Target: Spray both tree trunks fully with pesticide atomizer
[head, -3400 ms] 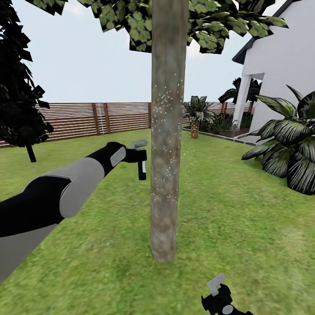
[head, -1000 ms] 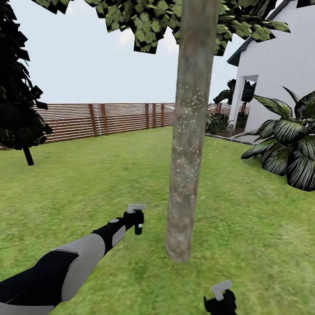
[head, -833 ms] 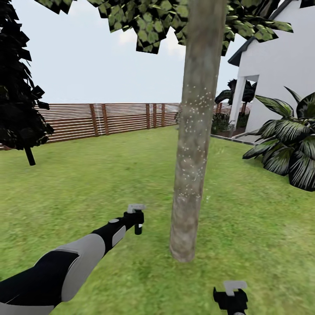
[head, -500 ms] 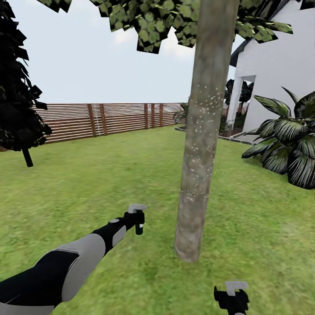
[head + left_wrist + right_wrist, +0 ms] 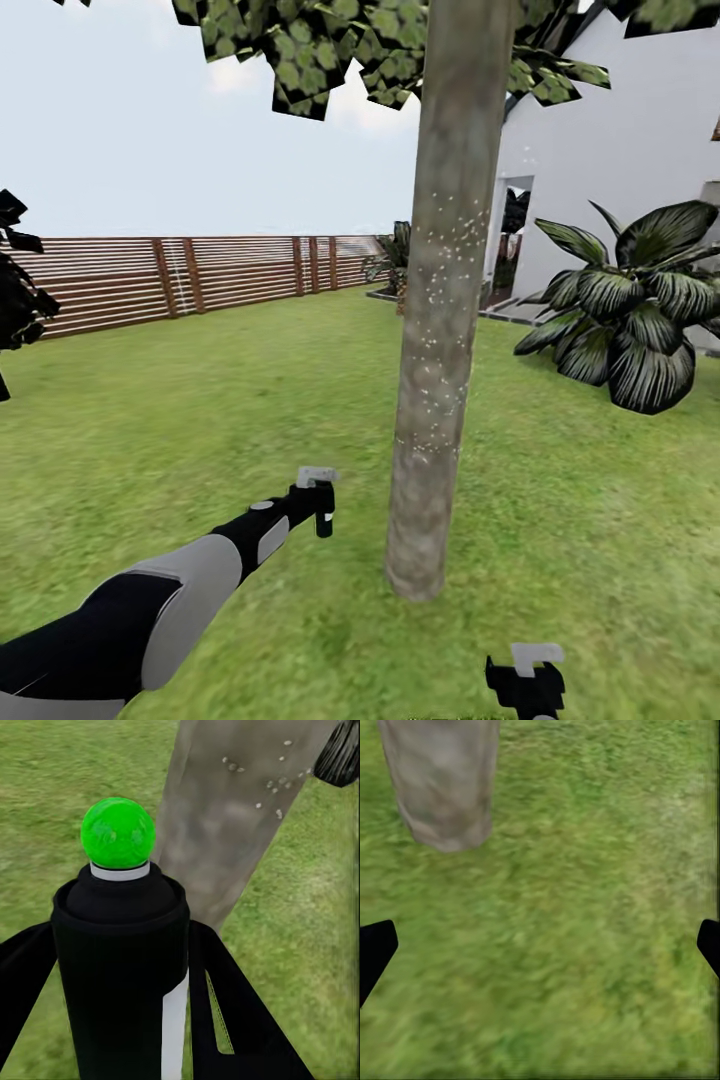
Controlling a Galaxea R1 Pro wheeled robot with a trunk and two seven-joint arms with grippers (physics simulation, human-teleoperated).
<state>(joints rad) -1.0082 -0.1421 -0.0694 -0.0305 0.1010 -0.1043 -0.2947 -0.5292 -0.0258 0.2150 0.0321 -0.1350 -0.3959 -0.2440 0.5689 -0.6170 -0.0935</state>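
A thick grey-brown tree trunk stands mid-lawn, its middle stretch dotted with white pesticide specks; the base is bare. My left gripper is shut on the pesticide atomizer, low and just left of the trunk, apart from it. In the left wrist view the dark atomizer with a green ball on top sits between the fingers, and the speckled trunk is close behind. My right gripper is low at the front, open, fingertips wide apart over grass, the trunk's base ahead.
A brown slat fence closes the garden's far side. The white house and a broad-leaved palm lie right of the trunk. A dark cypress edges in at the left. Lawn spreads all around.
Since 3.4 s ago my left arm has come down from mid-trunk height with the atomizer. In the last second the camera has swung right, sliding fence and cypress leftward; the arms hold still.
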